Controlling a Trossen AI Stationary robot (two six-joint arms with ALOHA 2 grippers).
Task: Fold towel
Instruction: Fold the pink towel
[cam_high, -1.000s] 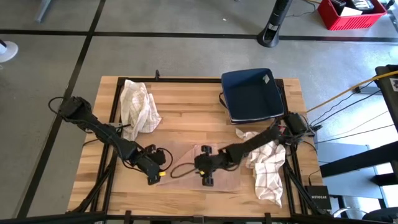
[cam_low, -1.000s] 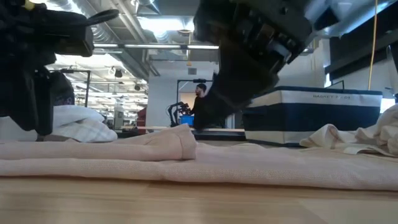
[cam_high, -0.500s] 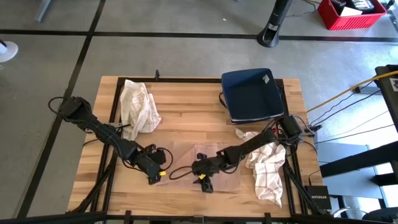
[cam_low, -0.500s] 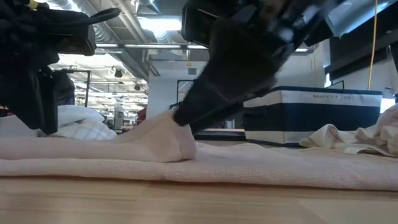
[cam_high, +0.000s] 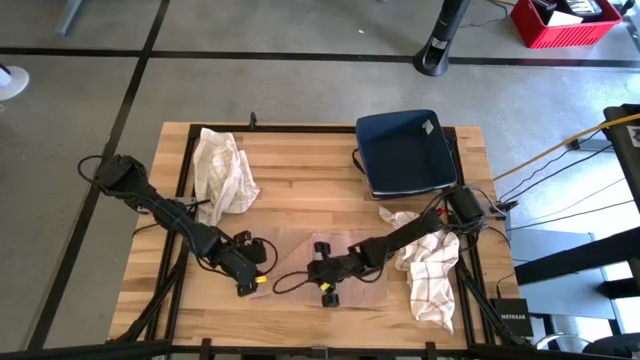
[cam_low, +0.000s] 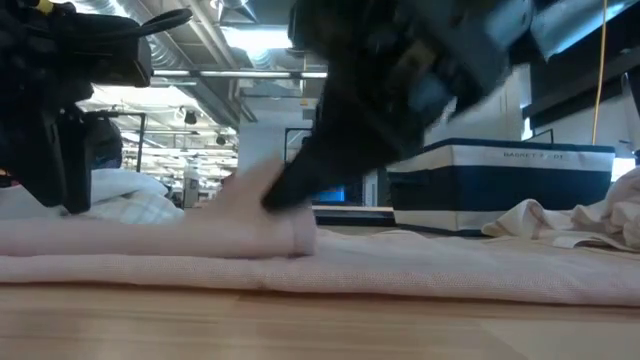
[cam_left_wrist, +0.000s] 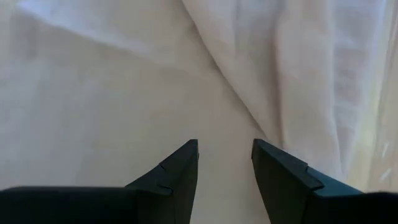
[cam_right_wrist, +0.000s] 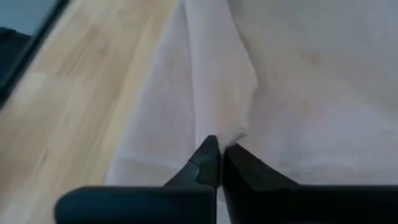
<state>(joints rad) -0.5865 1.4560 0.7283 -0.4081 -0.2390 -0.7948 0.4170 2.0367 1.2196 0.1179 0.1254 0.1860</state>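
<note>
A beige towel (cam_high: 300, 248) lies spread on the wooden table near its front edge. A raised fold runs along it (cam_low: 292, 236). My right gripper (cam_high: 325, 289) reaches in from the table's right and is shut on that fold (cam_right_wrist: 217, 155). Its dark tip meets the cloth in the low view (cam_low: 276, 198). My left gripper (cam_high: 245, 284) stands open over the towel's left end (cam_low: 66, 205). Bare beige cloth (cam_left_wrist: 93, 93) shows between its two fingers (cam_left_wrist: 225, 155). My right gripper pinches the towel's raised fold (cam_right_wrist: 221, 127) between its two fingertips. It comes slanting down from the table's right, and the fold runs on away from the fingers. The cloth on both sides of the fold lies on the table. My left gripper's fingers (cam_left_wrist: 180, 171) point steeply down at the towel; I cannot tell whether they touch it.
A crumpled white checked cloth (cam_high: 225, 168) lies at the far left, another (cam_high: 428, 268) at the right, close to my right arm. A dark blue bin (cam_high: 405, 150) stands at the far right (cam_low: 500, 185). A dark frame runs along the table's edges.
My right gripper has come down toward the table's near edge onto the towel's fold and shut on it. The fold has been drawn up a little at the fingertips, while the rest of the towel has stayed flat.
</note>
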